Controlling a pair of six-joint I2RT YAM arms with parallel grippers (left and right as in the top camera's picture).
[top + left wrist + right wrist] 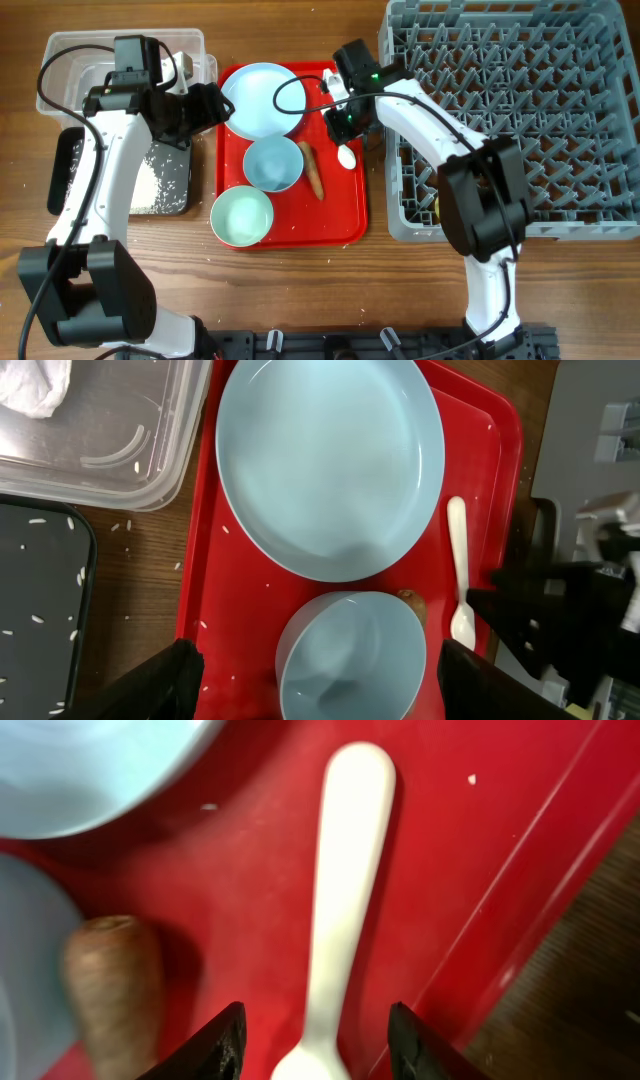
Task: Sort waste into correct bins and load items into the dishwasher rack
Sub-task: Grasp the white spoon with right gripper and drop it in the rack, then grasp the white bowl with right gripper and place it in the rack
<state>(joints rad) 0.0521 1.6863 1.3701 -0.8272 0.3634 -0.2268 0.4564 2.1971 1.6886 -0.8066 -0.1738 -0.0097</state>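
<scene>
A white spoon (345, 890) lies on the red tray (345, 215) by its right rim. My right gripper (320, 1045) is open and straddles the spoon's neck; it also shows in the overhead view (343, 128). A brown stick (112, 980) lies left of the spoon. My left gripper (322, 680) is open and empty beside the pale blue plate, at the tray's left side (215, 105). The pale blue plate (262, 98) and two bowls sit on the tray. Crumpled white paper (35, 385) lies in the clear tub (70, 70). The red wrapper is out of view.
The grey rack (510, 110) fills the right side, its left wall next to the tray. The black tray (160, 185) with white rice crumbs lies in front of the clear tub. A bit of yellow (440, 207) shows in the rack's near left corner.
</scene>
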